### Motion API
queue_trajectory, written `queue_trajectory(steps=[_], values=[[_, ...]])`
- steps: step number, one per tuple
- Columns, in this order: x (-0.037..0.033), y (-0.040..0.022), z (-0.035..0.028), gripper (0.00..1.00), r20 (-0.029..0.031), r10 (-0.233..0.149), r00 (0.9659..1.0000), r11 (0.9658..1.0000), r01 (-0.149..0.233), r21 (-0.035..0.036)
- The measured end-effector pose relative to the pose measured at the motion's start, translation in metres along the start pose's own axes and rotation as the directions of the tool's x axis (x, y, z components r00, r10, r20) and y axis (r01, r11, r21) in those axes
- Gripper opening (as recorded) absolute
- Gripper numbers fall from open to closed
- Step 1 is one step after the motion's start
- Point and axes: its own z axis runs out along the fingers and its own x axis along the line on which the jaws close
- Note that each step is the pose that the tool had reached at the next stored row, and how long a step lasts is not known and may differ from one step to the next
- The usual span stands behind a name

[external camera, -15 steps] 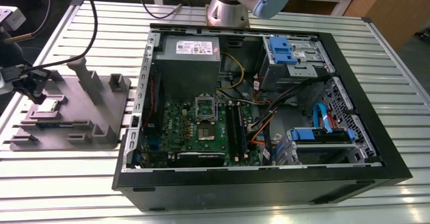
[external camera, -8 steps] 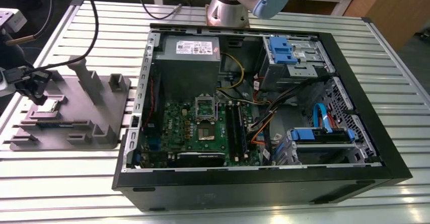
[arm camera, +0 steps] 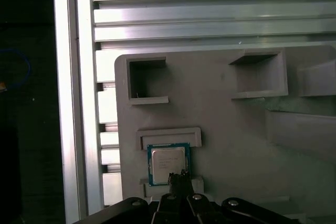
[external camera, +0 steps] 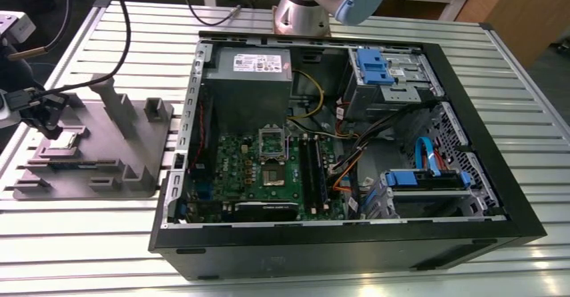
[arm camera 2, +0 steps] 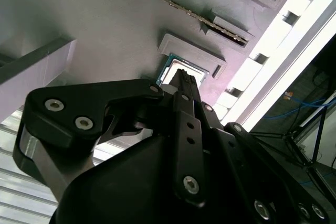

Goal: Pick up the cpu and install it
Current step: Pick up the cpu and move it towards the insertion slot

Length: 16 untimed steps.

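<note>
Approach for the pick was judged the step in hand. In the first wrist view the cpu (arm camera: 168, 163) was seen lying flat in its recess of the grey tray (arm camera: 236, 135), low in the frame, not yet lifted. The end effector (arm camera: 178, 178) was poised over it, drawn narrow and empty. A grasp was judged to call for fingers spread past the chip's edges.

Soft, even light falls from above on the slatted table (external camera: 294, 270); its slats shine pale, brightest at the far edge. The open computer case (external camera: 356, 247) is dim inside, its near wall almost black. In the second wrist view my gripper (arm camera 2: 184, 77) is a dark, shadowed mass against slats burnt out to white. In the first wrist view the grey tray (arm camera: 236, 129) holds hard shadows in its pockets, and the cpu (arm camera: 168, 163) gleams faintly.
</note>
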Motion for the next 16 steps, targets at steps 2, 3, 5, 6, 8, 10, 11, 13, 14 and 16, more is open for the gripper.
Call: queue_trajectory(steps=[2,3,5,6,8,10,11,13,14,16], values=[[0.0000,0.0000,0.0000,0.11,0.0000,0.000,1.0000,1.0000,0.000,-0.0004],[0.0000,0.0000,0.0000,0.16,0.0000,0.000,1.0000,1.0000,0.000,-0.0006],[0.0000,0.0000,0.0000,0.23,-0.0001,0.000,1.0000,1.0000,0.000,-0.0011],[0.0000,0.0000,0.0000,0.29,-0.0001,0.000,1.0000,1.0000,0.000,-0.0015],[0.0000,0.0000,0.0000,0.35,-0.0002,0.000,1.0000,1.0000,0.000,-0.0027],[0.0000,0.0000,0.0000,0.41,-0.0003,0.000,1.0000,1.0000,0.000,-0.0041],[0.0000,0.0000,0.0000,0.47,-0.0003,0.000,1.0000,1.0000,0.000,-0.0048],[0.0000,0.0000,0.0000,0.53,-0.0004,0.000,1.0000,1.0000,0.000,-0.0055],[0.0000,0.0000,0.0000,0.58,-0.0004,0.000,1.0000,1.0000,0.000,-0.0056],[0.0000,0.0000,0.0000,0.65,-0.0004,0.000,1.0000,1.0000,0.000,-0.0057]])
